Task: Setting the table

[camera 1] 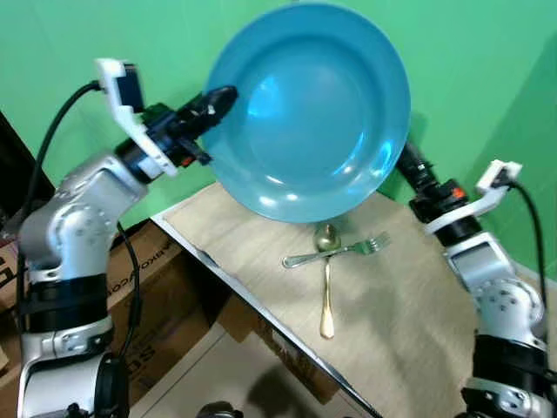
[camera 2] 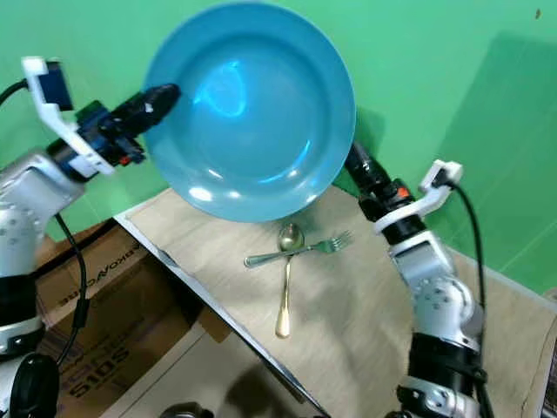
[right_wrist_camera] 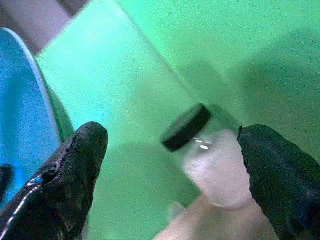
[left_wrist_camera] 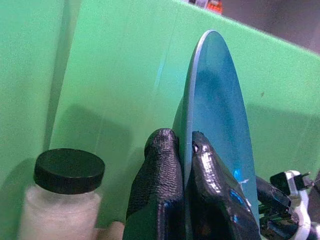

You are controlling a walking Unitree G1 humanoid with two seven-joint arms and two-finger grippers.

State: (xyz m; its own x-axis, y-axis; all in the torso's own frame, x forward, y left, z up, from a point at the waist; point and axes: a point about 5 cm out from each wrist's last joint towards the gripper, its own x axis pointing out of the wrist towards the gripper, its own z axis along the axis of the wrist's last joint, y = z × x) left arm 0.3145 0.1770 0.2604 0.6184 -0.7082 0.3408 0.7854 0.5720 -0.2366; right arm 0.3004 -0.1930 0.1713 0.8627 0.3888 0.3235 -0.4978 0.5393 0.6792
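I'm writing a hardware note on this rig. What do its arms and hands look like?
Both arms are silver with black joint bands. Each hand, left hand and right hand, has two long black textured fingers. White brackets sit at the wrists, black cables loop off them, and red marks show near the right wrist.

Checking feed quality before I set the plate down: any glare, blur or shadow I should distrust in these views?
Left eye view: glare patches on the blue plate, and it shadows the table beneath. Left wrist view: sharp on the left gripper pinching the rim. Right wrist view: jar soft, right gripper fingers close and sharp.
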